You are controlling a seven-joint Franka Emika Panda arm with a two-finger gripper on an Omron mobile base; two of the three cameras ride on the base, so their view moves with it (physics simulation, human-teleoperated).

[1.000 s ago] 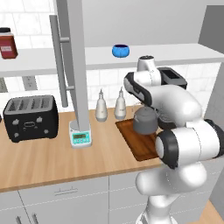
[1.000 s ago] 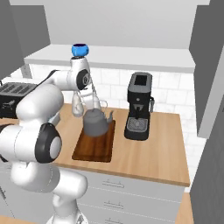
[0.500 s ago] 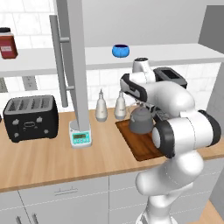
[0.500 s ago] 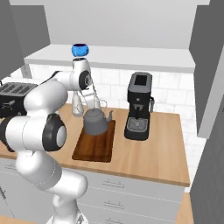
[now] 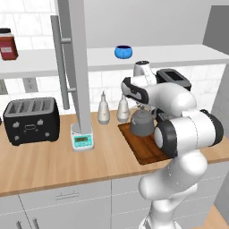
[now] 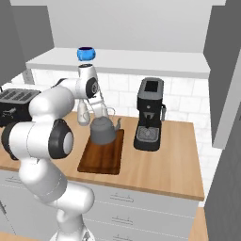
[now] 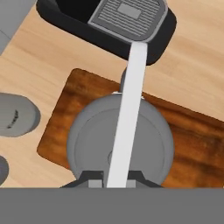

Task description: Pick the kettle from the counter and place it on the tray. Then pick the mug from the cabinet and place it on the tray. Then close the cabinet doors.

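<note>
Kettle [image 6: 103, 131] sits on the tray's [image 6: 96, 163] far end, near the counter's [image 6: 160, 167] back edge. Directly above its handle, the gripper [image 7: 112, 177]; whether its fingers are apart is unclear. Mug [image 5: 123, 52] stands on the cabinet [image 5: 188, 52] shelf.

A boxy black four-slot toaster [image 5: 31, 120] is set as landmark. To its right, a small white digital scale [image 5: 82, 141], two pale slim bottles [image 5: 103, 108], and a black coffee machine [image 6: 149, 114] are seen. Above it, a red black-lidded jar [image 5: 7, 44] is shelved.

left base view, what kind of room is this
A rendered kitchen, it seems: a long light-brown wood-grain countertop holds a black four-slot toaster, and a squat dark grey metal kettle sits on a dark brown wooden tray.
</note>
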